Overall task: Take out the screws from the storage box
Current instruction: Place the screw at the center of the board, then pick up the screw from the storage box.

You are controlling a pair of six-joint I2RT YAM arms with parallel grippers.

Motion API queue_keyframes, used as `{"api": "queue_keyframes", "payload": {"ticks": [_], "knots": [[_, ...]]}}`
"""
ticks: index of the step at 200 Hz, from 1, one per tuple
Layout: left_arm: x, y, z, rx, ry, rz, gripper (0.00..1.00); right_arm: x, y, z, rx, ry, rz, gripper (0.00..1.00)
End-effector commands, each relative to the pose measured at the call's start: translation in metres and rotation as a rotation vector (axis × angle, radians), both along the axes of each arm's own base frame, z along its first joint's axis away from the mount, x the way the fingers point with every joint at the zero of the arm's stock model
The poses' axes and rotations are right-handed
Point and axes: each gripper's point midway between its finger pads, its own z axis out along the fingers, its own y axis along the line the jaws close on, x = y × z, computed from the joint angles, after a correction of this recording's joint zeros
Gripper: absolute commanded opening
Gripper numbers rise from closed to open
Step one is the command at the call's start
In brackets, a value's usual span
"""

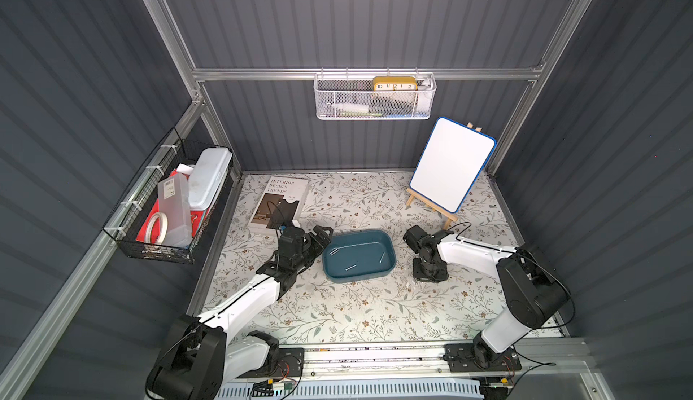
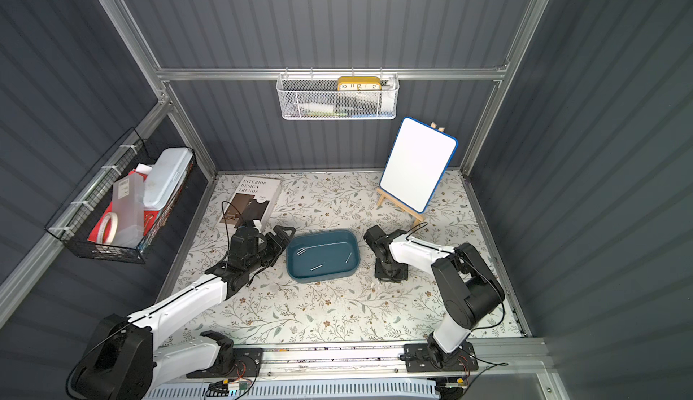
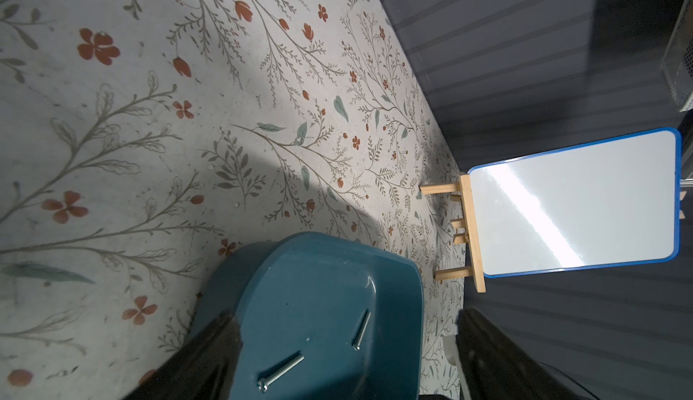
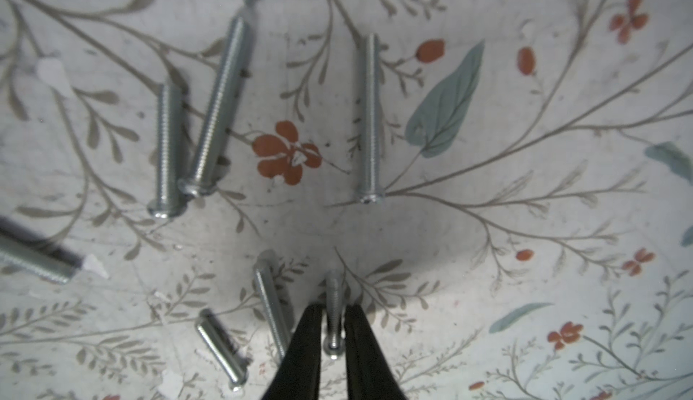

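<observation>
Resting low on the table (image 1: 356, 312) at 3 o'clock from the storage box (image 1: 362, 246), the right gripper (image 4: 333, 310) has one screw (image 4: 333, 289) lying between its two black tips (image 4: 309, 349). The tips stand a tiny bit away from it, so they look loose, not squeezing. More screws (image 4: 369, 117) lie on the table around it, already out of the box.

In both top views a few screws are left on the box floor, at 9, 6 and 3 o'clock. The left gripper (image 1: 320, 242) hangs at the box's 9 o'clock end, spread wide and holding nothing.

I think the screws are light, hard and shiny, so they may roll or slip away. It seems best to pinch one across the middle of its long part, with the tips right down on the box floor.
</observation>
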Motion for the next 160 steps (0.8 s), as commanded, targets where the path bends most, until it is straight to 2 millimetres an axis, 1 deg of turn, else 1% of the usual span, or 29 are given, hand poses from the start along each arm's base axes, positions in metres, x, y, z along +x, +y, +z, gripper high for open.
{"api": "queue_keyframes", "payload": {"ticks": [1, 21, 70, 91, 112, 130, 146, 160], "knots": [[0.005, -0.001, 0.009, 0.017, -0.02, -0.004, 0.93, 0.0, 0.002, 0.006, 0.025, -0.012, -0.006, 0.2], [0.006, -0.001, 0.014, 0.024, -0.033, -0.006, 0.93, 0.005, 0.004, 0.023, 0.04, -0.048, -0.005, 0.21], [0.016, -0.001, 0.039, 0.066, -0.088, -0.011, 0.89, 0.013, 0.004, 0.072, 0.094, -0.18, -0.014, 0.22], [0.019, 0.0, 0.041, 0.084, -0.088, -0.004, 0.89, 0.011, 0.008, 0.093, 0.148, -0.218, -0.012, 0.22], [0.019, 0.0, 0.039, 0.081, -0.081, -0.006, 0.89, 0.013, 0.02, 0.117, 0.251, -0.286, -0.007, 0.23], [0.018, 0.002, 0.035, 0.078, -0.073, 0.006, 0.9, 0.015, 0.03, 0.138, 0.325, -0.324, -0.03, 0.25], [0.016, 0.003, 0.032, 0.069, -0.065, 0.017, 0.9, 0.017, 0.045, 0.149, 0.388, -0.331, -0.043, 0.31], [0.014, 0.005, 0.033, 0.055, -0.068, 0.026, 0.9, 0.02, 0.061, 0.153, 0.406, -0.319, -0.049, 0.35]]}}
